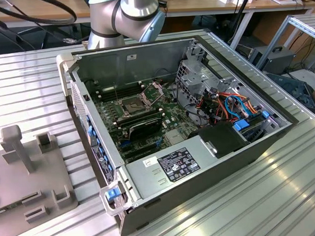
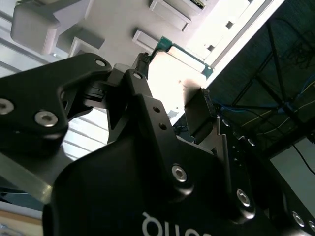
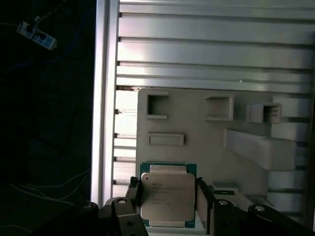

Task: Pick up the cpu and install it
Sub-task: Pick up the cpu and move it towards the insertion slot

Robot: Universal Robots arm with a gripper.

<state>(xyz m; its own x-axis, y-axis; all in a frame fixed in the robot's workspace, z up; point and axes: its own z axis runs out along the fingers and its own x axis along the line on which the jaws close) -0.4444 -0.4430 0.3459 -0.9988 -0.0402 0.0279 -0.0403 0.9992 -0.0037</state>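
The cpu [image 3: 166, 195], a silvery square on a green substrate, is held up in my gripper, with a grey holding fixture [image 3: 206, 142] behind it. My gripper [image 3: 168, 199] straddles it, with one black finger [image 3: 134, 192] against one side and the other against the opposite side, shut on it. In the second wrist view the cpu's green rim [image 2: 184, 53] shows beyond the gripper [image 2: 172, 81]. In the exterior view the open computer case [image 1: 201, 163] holds the green motherboard [image 1: 170, 117], and its dark socket [image 1: 132, 104] has the metal frame lifted.
The grey fixture [image 1: 24, 176] with upright pegs and slots stands on the ribbed aluminium table at the exterior view's left. The arm's base [image 1: 124, 15] rises behind the case. Inside the case are a power supply [image 1: 175, 167], bundled cables [image 1: 230, 107] and a long black card [image 1: 142, 128].
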